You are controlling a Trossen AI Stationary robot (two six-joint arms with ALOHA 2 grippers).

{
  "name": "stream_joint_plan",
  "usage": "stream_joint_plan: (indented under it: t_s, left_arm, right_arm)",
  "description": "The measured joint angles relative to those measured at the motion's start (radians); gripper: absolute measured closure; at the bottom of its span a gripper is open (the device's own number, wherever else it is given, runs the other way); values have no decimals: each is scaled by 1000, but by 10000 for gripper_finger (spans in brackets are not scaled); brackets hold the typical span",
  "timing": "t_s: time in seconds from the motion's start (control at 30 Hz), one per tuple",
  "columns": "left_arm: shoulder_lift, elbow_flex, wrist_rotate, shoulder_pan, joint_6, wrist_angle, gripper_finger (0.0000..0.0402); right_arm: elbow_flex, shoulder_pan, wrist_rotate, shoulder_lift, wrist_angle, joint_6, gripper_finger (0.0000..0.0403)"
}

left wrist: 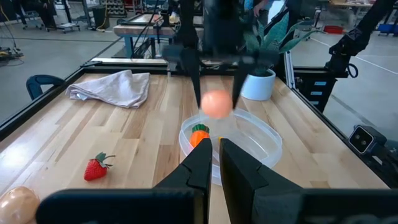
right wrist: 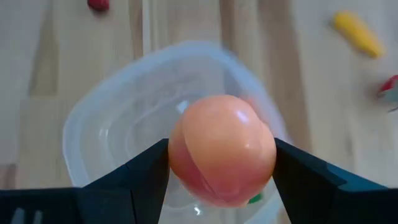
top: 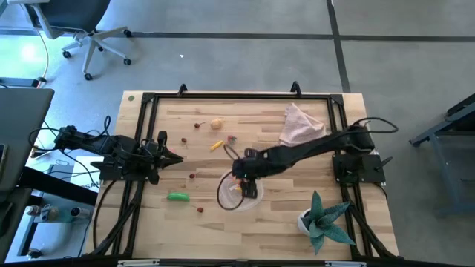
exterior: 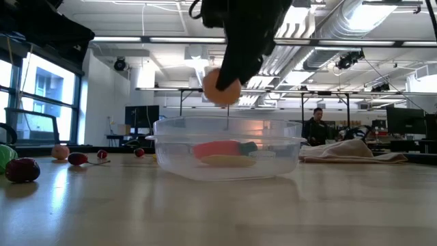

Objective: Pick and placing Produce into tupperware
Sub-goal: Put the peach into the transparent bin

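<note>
One tupperware, one pink ball and one carrot are showing. One green pod, one cloth and one potted plant are lying around.

Bright, even daylight overall; low view is backlit by ceiling strip lights at 1-2 o'clock & windows at 9, so arm reads as silhouette w/ soft sheen on the table. Right wrist view: pink ball sharp w/ small glare spots, bkgd blurred. High view: slight bowing at edges.
</note>
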Motion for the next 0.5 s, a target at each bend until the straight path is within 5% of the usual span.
stream_joint_plan:
  t_s: [0.5]
  left_arm:
    - [0,0,0,0,0,0,380]
  right_arm:
    - [0,37,-6,136,53,23,160]
